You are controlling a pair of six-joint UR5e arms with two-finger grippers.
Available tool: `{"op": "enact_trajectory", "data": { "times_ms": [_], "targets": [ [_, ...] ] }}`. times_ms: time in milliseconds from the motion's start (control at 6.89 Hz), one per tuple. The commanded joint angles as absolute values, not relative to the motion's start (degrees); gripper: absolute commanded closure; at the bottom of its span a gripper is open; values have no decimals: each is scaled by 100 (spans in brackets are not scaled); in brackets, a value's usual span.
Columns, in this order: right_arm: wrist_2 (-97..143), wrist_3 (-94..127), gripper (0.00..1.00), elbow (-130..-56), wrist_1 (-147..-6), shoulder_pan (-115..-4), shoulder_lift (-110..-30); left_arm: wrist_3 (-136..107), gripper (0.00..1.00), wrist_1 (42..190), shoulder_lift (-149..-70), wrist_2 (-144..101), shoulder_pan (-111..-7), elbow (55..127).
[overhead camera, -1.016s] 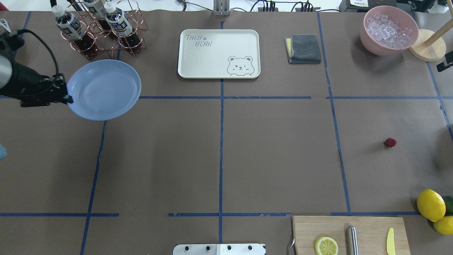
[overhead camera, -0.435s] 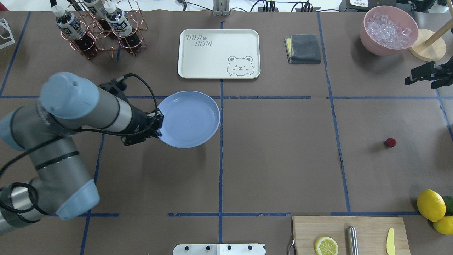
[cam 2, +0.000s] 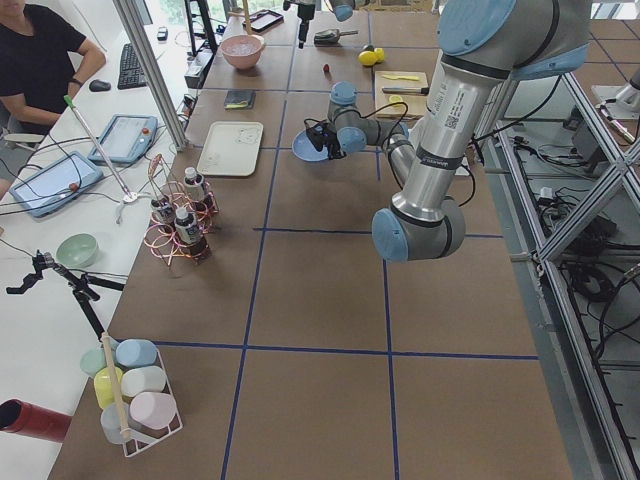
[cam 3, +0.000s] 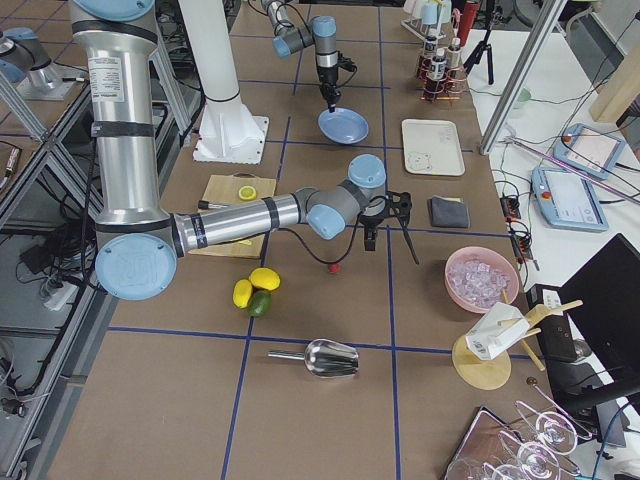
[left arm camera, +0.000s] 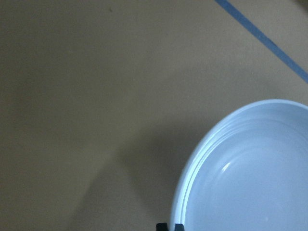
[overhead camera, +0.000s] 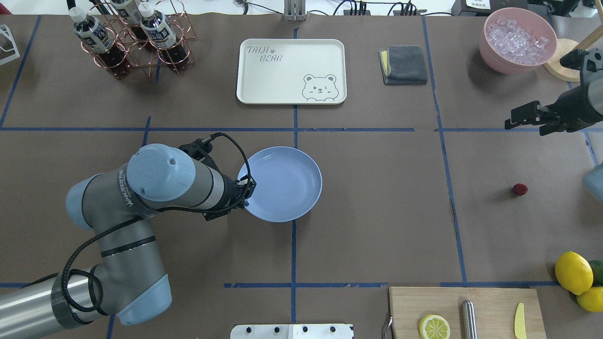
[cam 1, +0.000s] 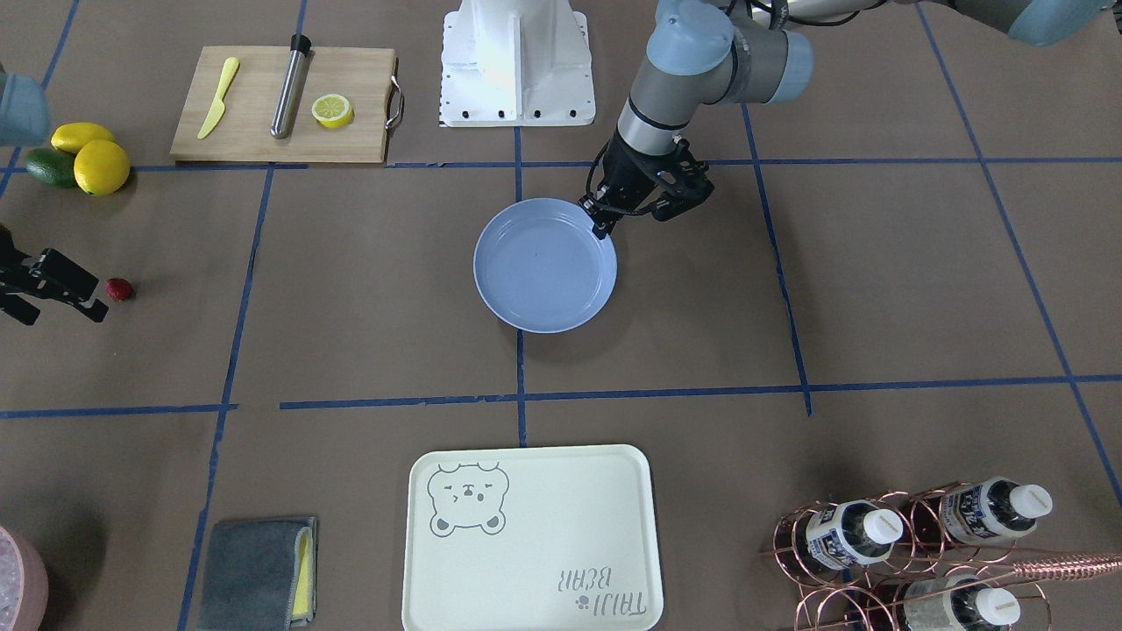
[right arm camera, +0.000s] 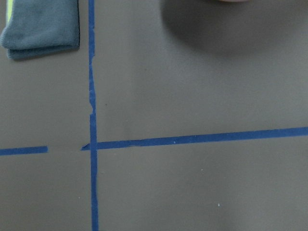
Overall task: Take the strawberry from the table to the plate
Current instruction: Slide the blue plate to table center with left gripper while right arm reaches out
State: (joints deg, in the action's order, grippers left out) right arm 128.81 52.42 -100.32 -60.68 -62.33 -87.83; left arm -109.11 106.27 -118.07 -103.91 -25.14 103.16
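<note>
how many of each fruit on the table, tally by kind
strawberry: 1
whole yellow lemons: 2
green fruit: 1
cut lemon half: 1
total: 5

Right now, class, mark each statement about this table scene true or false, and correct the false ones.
1. The strawberry lies on the table. True.
2. The left gripper grips the plate at its rim. True.
3. A lemon slice sits on the plate. False: it sits on the cutting board.
4. The right gripper is shut on the strawberry. False: it is open and apart from the berry.
</note>
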Motion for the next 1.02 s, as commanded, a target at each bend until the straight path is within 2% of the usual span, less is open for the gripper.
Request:
{"op": "enact_trajectory", "data": {
  "times_ms": [0, 145, 290, 435, 871],
  "targets": [
    [12806, 5361, 0, -10107, -6082, -6038, -8789, -10855, 100, 10678, -12023, -10354, -2347, 10047],
    [12806, 5387, 0, -10116, -6082, -5995, -8789, -10854, 100, 10679, -12128, -10362, -2260, 9941],
    [12788, 5388, 0, -10116, -6082, -5942, -8789, -10837, 19, 10679, -12146, -10354, -2259, 9932],
    [12701, 5396, 0, -10116, -6082, -5837, -8841, -10828, 0, 10653, -12120, -10345, -2267, 10027],
    [11927, 5309, 0, -10099, -6073, -5291, -9289, -10819, 0, 10626, -12085, -10354, -2461, 10125]
  ]
}}
